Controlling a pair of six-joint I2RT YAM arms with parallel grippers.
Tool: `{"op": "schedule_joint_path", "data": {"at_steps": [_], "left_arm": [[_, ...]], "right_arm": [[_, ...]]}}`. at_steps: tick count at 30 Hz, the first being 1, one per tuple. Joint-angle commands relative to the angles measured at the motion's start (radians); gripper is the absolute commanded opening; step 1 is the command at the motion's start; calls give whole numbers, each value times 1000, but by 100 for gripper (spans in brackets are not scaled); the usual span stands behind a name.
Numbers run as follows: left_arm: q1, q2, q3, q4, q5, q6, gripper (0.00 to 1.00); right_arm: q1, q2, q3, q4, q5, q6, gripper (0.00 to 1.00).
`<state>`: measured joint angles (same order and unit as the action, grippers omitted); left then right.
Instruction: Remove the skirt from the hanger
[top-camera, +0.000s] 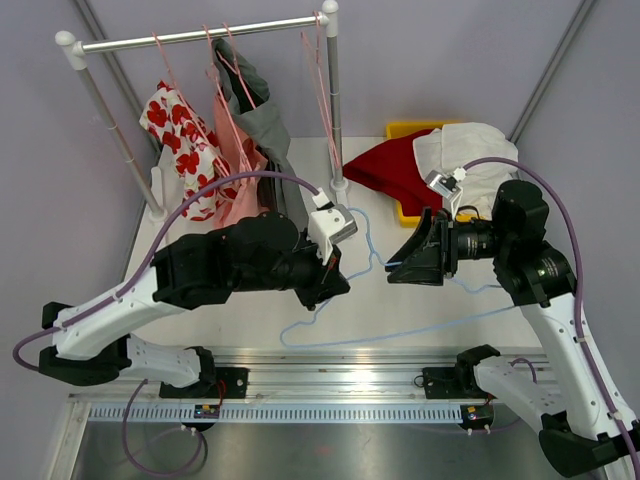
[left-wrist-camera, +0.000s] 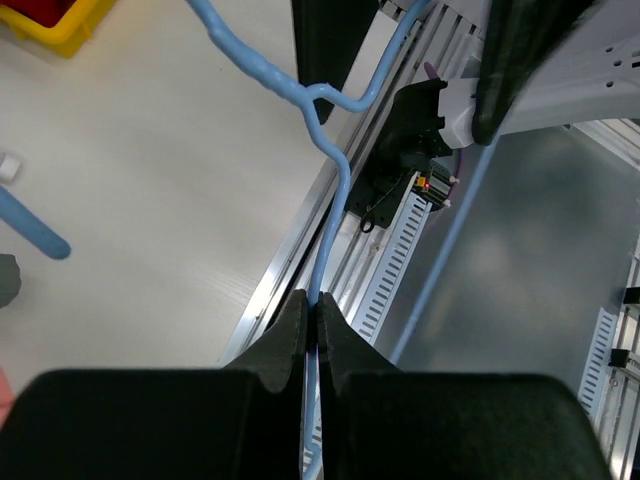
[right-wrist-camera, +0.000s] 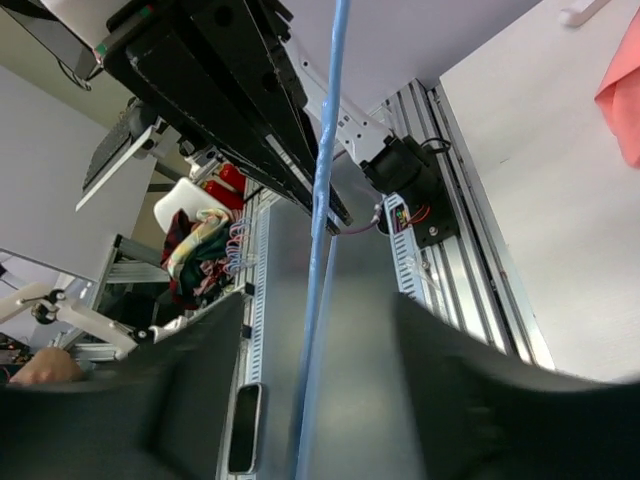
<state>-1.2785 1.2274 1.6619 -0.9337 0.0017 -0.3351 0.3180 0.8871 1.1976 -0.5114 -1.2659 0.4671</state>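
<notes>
The left pincer (top-camera: 335, 288) is clamping shut on the blue hanger (top-camera: 372, 248), pinching its thin wire at the lower middle of the left wrist view. The right pincer (top-camera: 397, 272) is standing wide, its fingers straddling the hanger's upper wire without touching it. The hanger is spanning the centre of the frame over the desk (top-camera: 250, 322), and it is looking bare. The skirt is probably lying in the heap at upper right, either the red cloth (top-camera: 385, 165) or the white cloth (top-camera: 465, 150) by the yellow bin (top-camera: 405, 128); which, I cannot tell. Removal is looking done, so the next move is calling for parking the empty hanger without snagging that heap.
</notes>
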Motion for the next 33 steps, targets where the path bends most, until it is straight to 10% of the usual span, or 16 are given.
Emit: {"op": "schedule_joint_path", "data": {"at_steps": [1, 4, 11, 13, 14, 16, 33], "left_arm": [[-4, 4, 61, 10, 18, 61, 0], [-4, 6, 65, 3, 1, 65, 0], [-2, -14, 47, -14, -101, 51, 4], [-4, -20, 53, -36, -192, 28, 33], [-2, -25, 58, -46, -231, 19, 83], [-2, -37, 71, -100, -393, -33, 99], [-2, -249, 125, -539, -1020, -361, 99]], "right_arm": [[16, -7, 5, -4, -10, -5, 57], [20, -4, 5, -7, 3, -8, 0], [29, -31, -1, 25, 31, 5, 0], [29, -43, 2, 45, 56, 22, 0], [29, -43, 8, 40, 97, 22, 0], [29, -39, 29, 15, 179, -2, 0], [237, 406, 681, -277, 1361, -209, 0]]}}
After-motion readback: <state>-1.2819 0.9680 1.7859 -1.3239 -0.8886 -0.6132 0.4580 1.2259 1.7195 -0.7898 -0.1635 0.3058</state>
